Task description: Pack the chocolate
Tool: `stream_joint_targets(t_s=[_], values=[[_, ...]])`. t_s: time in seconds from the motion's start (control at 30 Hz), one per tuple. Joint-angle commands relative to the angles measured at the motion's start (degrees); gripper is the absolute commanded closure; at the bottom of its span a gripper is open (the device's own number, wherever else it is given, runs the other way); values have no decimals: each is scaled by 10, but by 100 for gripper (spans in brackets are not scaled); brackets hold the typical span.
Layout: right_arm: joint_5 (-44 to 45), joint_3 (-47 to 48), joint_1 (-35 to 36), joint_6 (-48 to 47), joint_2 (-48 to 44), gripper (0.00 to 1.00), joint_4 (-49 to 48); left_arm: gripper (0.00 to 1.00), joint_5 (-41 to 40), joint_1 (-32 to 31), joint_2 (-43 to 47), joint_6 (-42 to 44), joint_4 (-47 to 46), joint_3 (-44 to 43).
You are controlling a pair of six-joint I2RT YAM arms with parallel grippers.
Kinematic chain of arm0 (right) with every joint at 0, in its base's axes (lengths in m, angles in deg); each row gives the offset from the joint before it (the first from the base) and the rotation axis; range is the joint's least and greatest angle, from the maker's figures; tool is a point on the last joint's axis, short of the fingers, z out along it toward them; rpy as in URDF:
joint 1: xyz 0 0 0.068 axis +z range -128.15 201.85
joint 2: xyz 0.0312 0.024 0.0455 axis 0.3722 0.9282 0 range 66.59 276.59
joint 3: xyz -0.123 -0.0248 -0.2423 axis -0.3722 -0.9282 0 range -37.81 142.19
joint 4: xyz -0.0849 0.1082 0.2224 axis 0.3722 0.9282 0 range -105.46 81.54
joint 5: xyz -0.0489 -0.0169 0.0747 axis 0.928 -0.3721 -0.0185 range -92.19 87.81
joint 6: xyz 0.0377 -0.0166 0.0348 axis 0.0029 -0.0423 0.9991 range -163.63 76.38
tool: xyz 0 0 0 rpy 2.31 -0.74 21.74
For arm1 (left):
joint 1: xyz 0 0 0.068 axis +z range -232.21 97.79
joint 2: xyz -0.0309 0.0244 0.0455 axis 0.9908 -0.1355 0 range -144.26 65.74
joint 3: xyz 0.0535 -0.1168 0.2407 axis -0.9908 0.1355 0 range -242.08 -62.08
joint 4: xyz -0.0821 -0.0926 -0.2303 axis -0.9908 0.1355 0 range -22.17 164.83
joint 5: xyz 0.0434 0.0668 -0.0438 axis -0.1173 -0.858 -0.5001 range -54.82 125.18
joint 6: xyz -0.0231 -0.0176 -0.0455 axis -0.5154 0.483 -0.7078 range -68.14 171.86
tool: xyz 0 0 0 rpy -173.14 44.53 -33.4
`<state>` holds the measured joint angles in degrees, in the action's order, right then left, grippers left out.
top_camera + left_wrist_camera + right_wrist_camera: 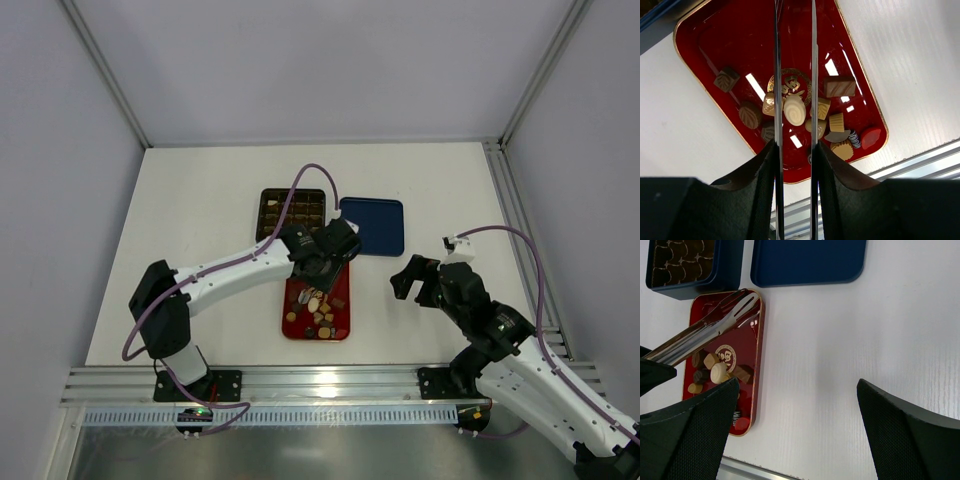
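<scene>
Tongs tight in left pincer, cream chocolate between their blades only in its wrist view; right pincer wide apart.

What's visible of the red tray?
The red tray is flat and rectangular, glossy like lacquer or plastic, with rounded corners, a thin gold rim and a round gold emblem mid-floor. It lies flat on the white table, just in front of the gridded box. Assorted chocolates cluster on its near half; the far end is bare. A pair of metal tongs hangs over it; contact unclear.
</scene>
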<state>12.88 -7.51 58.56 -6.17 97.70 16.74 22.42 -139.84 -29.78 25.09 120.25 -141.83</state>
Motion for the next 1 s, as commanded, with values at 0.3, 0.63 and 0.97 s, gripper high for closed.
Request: stream_joint_targets(t_s=[0.3, 0.63, 0.97], values=[[9, 6, 2, 5, -3, 0, -11, 71, -1, 3, 19, -3, -15, -4], [4, 5, 1, 8, 2, 0, -20, 71, -8, 3, 62, -12, 8, 3], [-1, 3, 3, 8, 9, 0, -26, 71, -17, 3, 92, -17, 27, 12]])
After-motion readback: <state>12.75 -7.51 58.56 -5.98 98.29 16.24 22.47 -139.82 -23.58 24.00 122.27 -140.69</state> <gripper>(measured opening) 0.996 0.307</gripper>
